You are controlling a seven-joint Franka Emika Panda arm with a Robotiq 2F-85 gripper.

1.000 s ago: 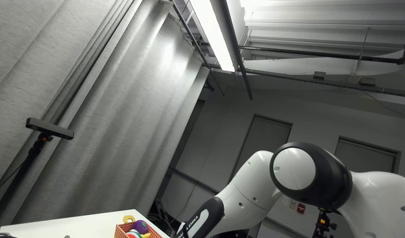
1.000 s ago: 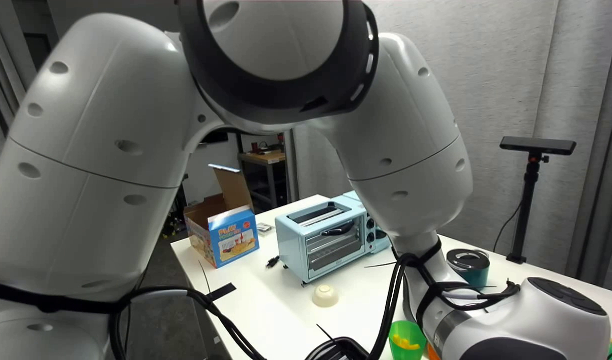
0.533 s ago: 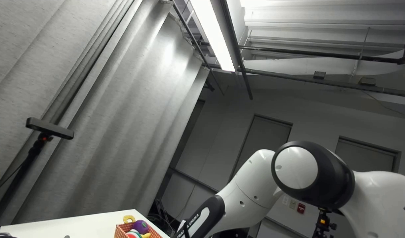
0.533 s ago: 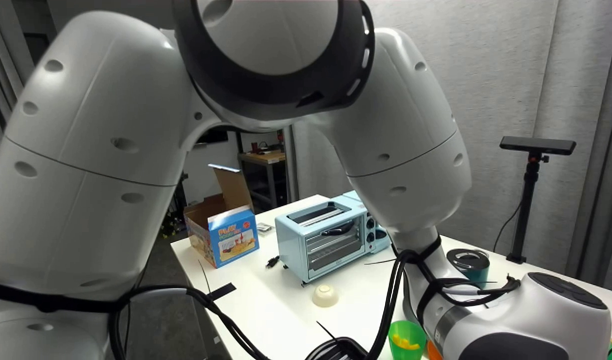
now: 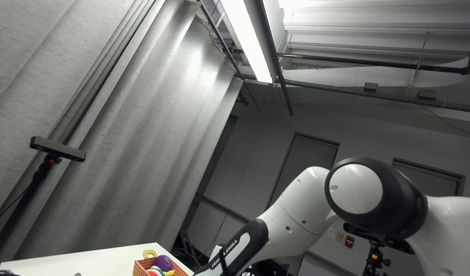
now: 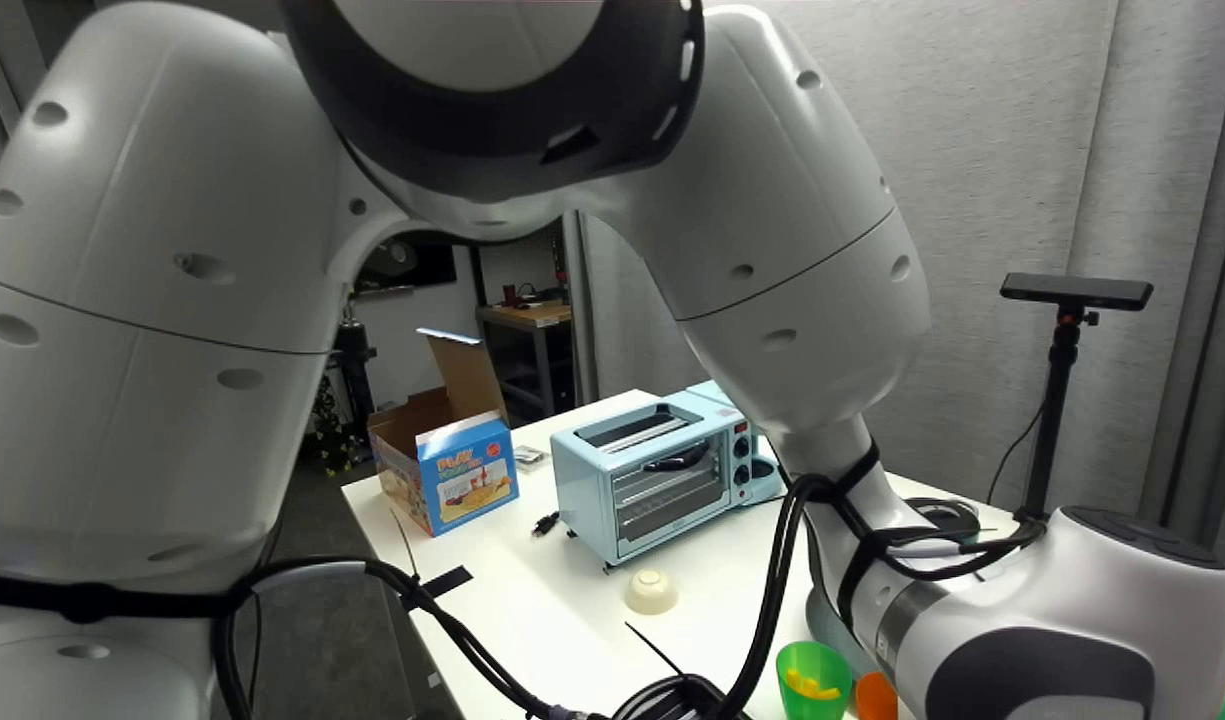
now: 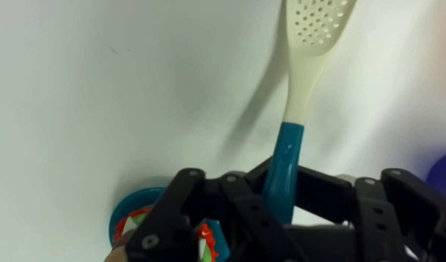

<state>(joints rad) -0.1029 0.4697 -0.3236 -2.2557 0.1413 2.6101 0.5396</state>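
My gripper (image 7: 282,174) is shut on the teal handle of a slotted spoon (image 7: 289,145) in the wrist view. The spoon's cream head with small holes points to the top edge and is cut off there. Its shadow lies on the white table to its left, farther off toward the handle, so the handle is above the table. A teal bowl (image 7: 135,198) with toy food in it shows at the lower left, partly behind the gripper. A dark purple round thing (image 7: 445,178) is at the right edge. The gripper's fingers and the spoon are out of view in both exterior views.
A checked basket (image 5: 141,265) of toy food stands near the table's corner. A light blue toaster oven (image 6: 642,480), an open box (image 6: 462,470), a cream bowl (image 6: 651,592), a green cup (image 6: 814,680) and an orange cup (image 6: 876,697) stand on the table (image 6: 532,600). Black cables (image 6: 787,580) hang from the arm.
The arm has risen: its elbow and forearm move up and right in an exterior view, up and left in an exterior view from elsewhere. The things on the table stay put.
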